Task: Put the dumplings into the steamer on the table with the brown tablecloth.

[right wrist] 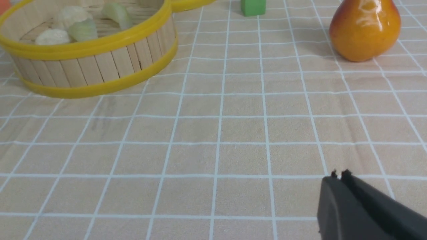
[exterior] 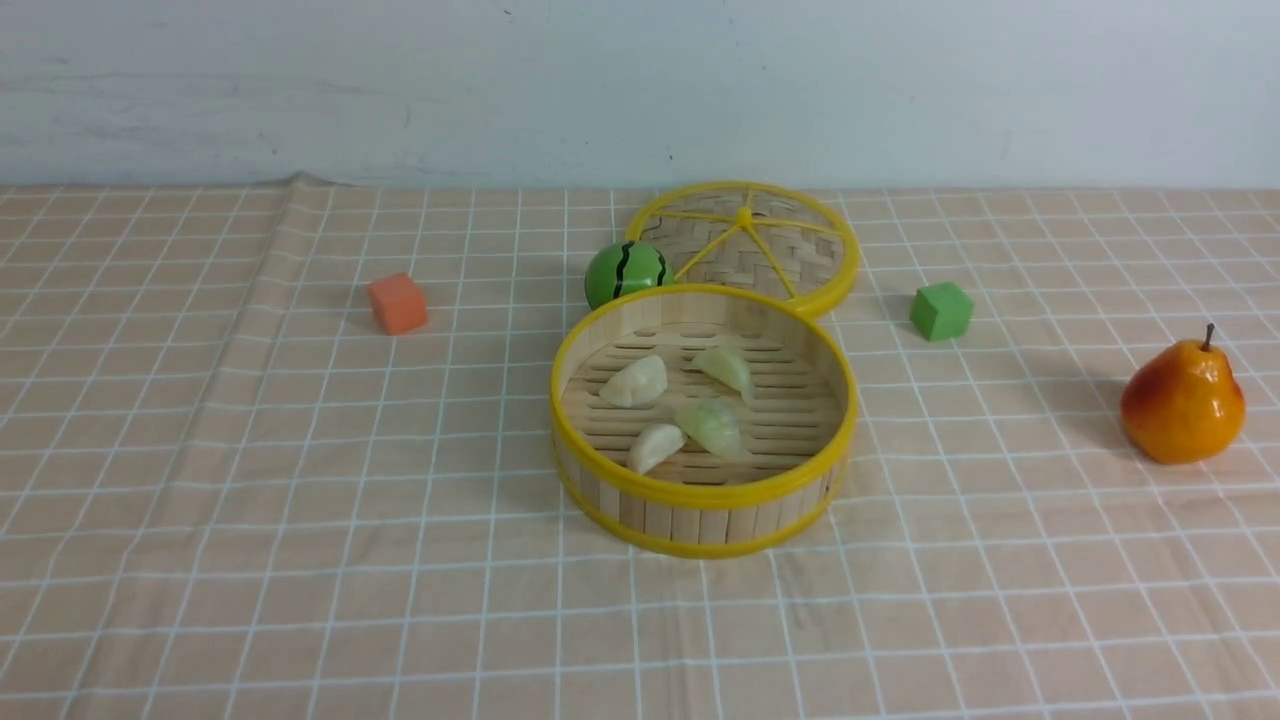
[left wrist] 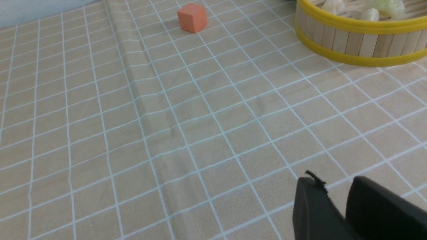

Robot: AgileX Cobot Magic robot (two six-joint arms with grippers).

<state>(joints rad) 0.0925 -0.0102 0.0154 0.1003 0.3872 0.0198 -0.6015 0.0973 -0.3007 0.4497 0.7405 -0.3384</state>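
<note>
The steamer (exterior: 700, 505) stands at the middle of the brown tablecloth (exterior: 300, 500) that covers the table. All the dumplings lie on its slatted floor: a white one (exterior: 635, 382), a green one (exterior: 727, 368), a second green one (exterior: 710, 425) and a second white one (exterior: 655, 446). No gripper shows in the front view. My left gripper (left wrist: 335, 185) hovers well above bare cloth, well short of the steamer (left wrist: 353, 40), with its jaws slightly apart and empty. My right gripper (right wrist: 340, 175) is shut and empty over bare cloth, away from the steamer (right wrist: 100, 66).
The flat woven lid (exterior: 745, 240) lies behind the steamer, with a green watermelon ball (exterior: 625, 272) beside it. An orange cube (exterior: 397, 303) sits at the left, a green cube (exterior: 941, 310) at the right, and a pear (exterior: 1183, 400) at the far right.
</note>
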